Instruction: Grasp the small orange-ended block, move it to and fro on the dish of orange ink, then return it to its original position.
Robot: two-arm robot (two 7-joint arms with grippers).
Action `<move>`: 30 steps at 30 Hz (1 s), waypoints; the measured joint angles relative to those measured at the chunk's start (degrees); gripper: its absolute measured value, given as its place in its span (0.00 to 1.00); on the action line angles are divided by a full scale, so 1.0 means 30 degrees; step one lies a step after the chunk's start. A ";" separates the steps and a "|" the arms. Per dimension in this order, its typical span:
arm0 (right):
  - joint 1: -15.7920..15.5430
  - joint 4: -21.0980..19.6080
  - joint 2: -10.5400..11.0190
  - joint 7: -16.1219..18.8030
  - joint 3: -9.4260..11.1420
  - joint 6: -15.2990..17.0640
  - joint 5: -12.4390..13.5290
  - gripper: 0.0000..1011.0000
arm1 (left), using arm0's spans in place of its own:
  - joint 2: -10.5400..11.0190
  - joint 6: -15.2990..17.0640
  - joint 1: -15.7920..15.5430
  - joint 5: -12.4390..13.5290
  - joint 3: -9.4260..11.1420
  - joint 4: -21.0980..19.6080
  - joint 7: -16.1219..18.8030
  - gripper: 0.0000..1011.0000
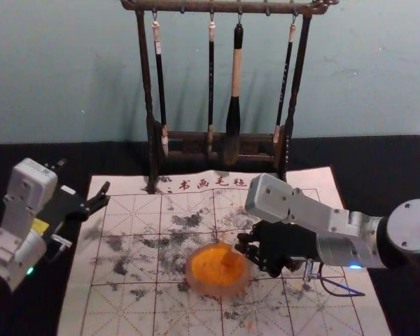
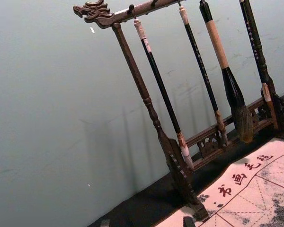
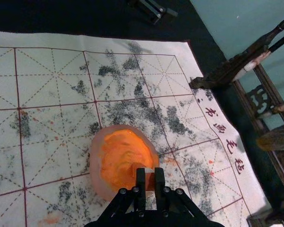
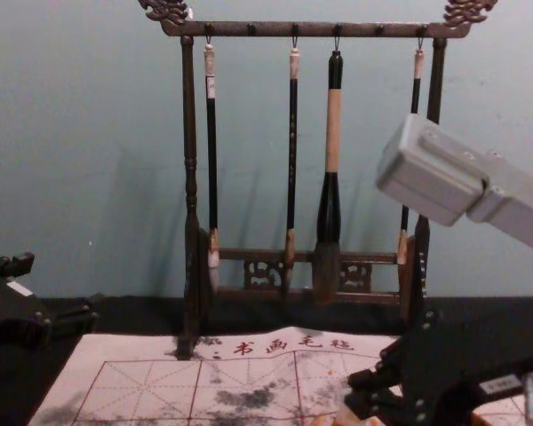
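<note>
At lower centre, the block (image 3: 150, 178) slants down to orange ink (image 1: 212, 266), clenched by the leftward-reaching right pincer (image 1: 241, 249); left pincer (image 1: 85, 178), mid-left, gapes.

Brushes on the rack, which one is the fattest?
The fattest brush is third from the left in the chest view, with a wide tan band and big bristles. The other three brushes are skinny.

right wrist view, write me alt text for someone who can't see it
The right gripper holds a small block between its jaws, at the edge of a dish of orange ink. The dish sits on a gridded, smudged mat, with a dark stand and brushes beside its lettered edge.
</note>
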 joint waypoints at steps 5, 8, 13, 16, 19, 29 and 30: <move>-0.0162 -0.0301 0.0270 0.0119 0.0096 0.0000 0.0000 0.08 | 0.0000 0.0001 0.0000 -0.0001 0.0000 0.0000 0.0000 0.99; -0.0306 -0.0583 0.0479 0.0253 0.0121 -0.0005 0.0002 0.08 | 0.0000 0.0000 0.0001 0.0000 0.0000 0.0000 -0.0001 0.99; -0.0501 -0.1036 0.0754 0.0468 0.0105 -0.0031 0.0039 0.08 | 0.0000 0.0000 0.0000 0.0000 0.0000 -0.0001 0.0000 0.99; -0.0551 -0.1161 0.0786 0.0547 0.0035 -0.0085 0.0065 0.08 | 0.0000 0.0000 0.0000 0.0000 -0.0001 -0.0001 0.0000 0.99; -0.0556 -0.1196 0.0750 0.0574 -0.0044 -0.0114 0.0069 0.08 | 0.0000 0.0000 0.0002 0.0000 0.0000 -0.0001 0.0000 0.99; -0.0198 -0.0992 0.0293 0.0679 -0.0544 -0.0242 -0.0173 0.08 | 0.0000 0.0000 0.0000 0.0001 0.0000 0.0000 0.0000 0.99; -0.0198 -0.0992 0.0293 0.0679 -0.0544 -0.0242 -0.0173 0.08 | 0.0000 0.0001 0.0001 0.0000 0.0000 0.0000 -0.0001 0.99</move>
